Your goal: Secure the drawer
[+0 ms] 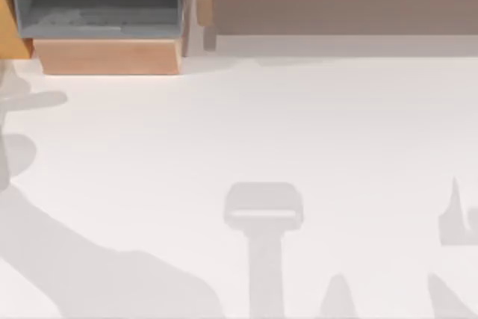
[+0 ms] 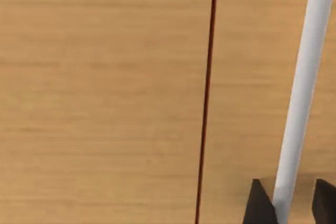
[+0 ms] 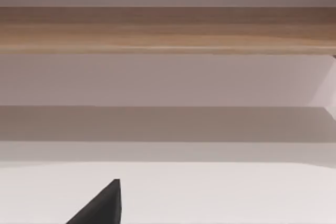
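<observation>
Drawer (image 1: 108, 56) at the far left of the table (image 1: 299, 147) in the top view, standing pulled out. Grey floor and walls exposed from above; light-orange front panel facing the open tabletop.

Wider shelf unit (image 1: 336, 9) just beside it on the right, separated from it by a narrow gap.

Left gripper (image 2: 291, 203): fingers (image 2: 257, 205) apart, straddling a white bar (image 2: 304, 77). Bar close against one finger; sliver of space on the side of the other. Not clamped.

Straight ahead of the left gripper, very near: light wooden surface (image 2: 105, 98) with horizontal grain. Thin dark seam (image 2: 207, 98) running along it just beside the bar. Cannot tell whether this wood is the drawer's front panel or a neighbouring board.

Right gripper (image 3: 102, 205): low over the white table (image 3: 220, 192), well short of the furniture. Apart or together: cannot tell.

Ahead of the right gripper, across bare tabletop: shelf unit (image 3: 168, 80), beige-grey face under a wooden top edge.

Arm shadows on the table's near half in the top view.
</observation>
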